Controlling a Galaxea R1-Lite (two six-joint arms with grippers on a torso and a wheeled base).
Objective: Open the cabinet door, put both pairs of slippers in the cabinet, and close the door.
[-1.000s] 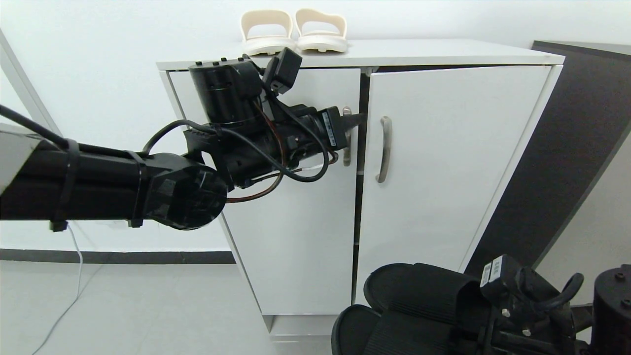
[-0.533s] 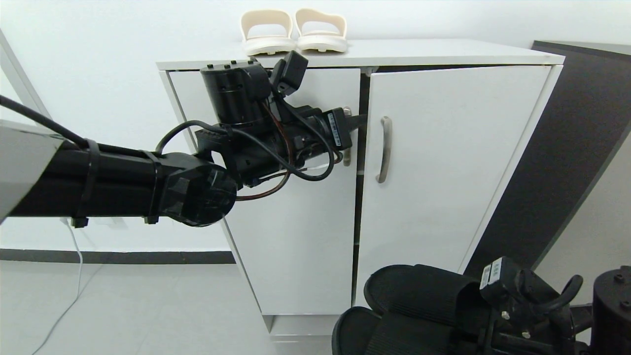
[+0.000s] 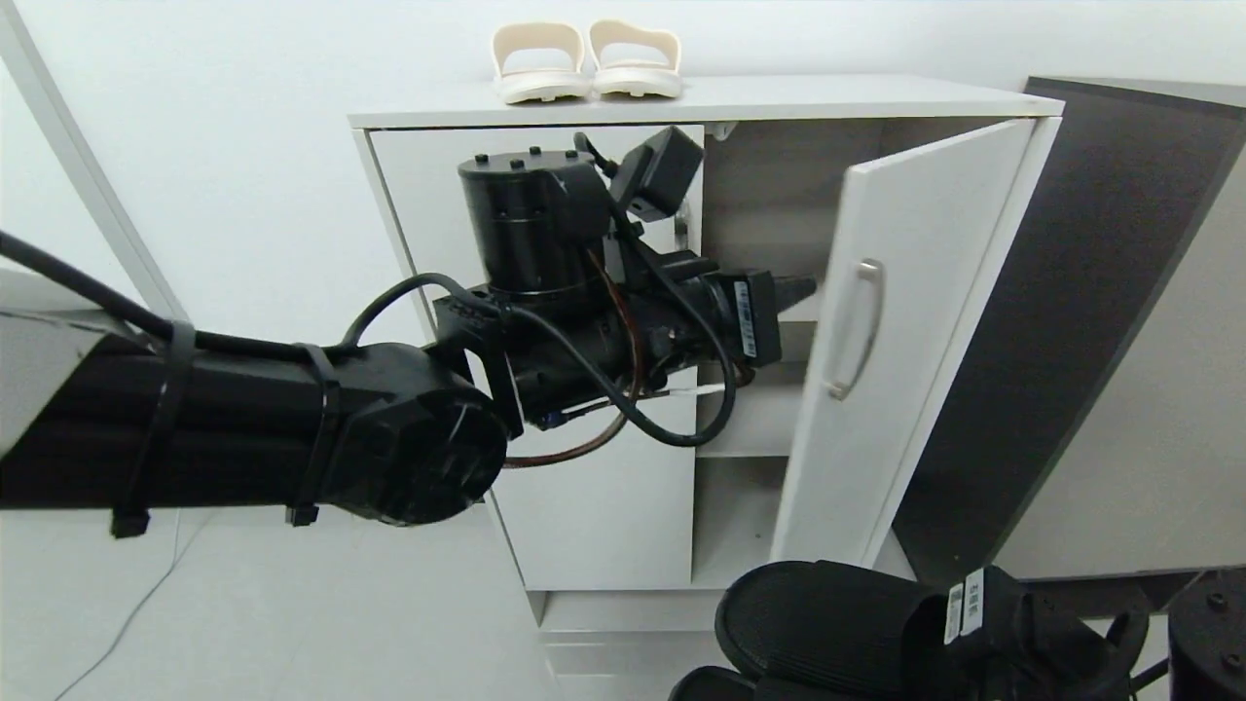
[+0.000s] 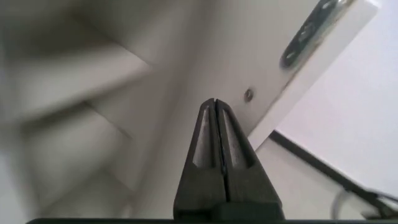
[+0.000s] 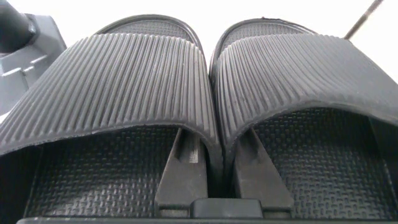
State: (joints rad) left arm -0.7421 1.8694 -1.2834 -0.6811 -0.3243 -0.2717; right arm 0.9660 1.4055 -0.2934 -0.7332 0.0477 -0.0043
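Note:
The white cabinet (image 3: 701, 97) has its right door (image 3: 915, 389) swung partly open, showing shelves (image 3: 754, 428) inside. My left gripper (image 3: 804, 287) is shut on nothing, its tip in the opening just behind that door's free edge, near the handle (image 3: 857, 326). In the left wrist view the shut left gripper (image 4: 215, 104) points at a white door panel (image 4: 273, 68). A cream pair of slippers (image 3: 586, 60) rests on the cabinet top. Low at the front right, my right gripper (image 5: 219, 177) is shut on the black slippers (image 5: 205, 81), pinching their adjoining sides; the black slippers (image 3: 818, 613) hang before the cabinet's foot.
The left door (image 3: 604, 487) stays shut. A dark panel (image 3: 1100, 292) stands against the cabinet's right side. Bare white floor (image 3: 243, 623) lies to the left, with a thin cable across it.
The right door has swung from nearly shut to partly open, with my left gripper moving right into the opening. The head view has shifted. The right gripper still holds the black slippers.

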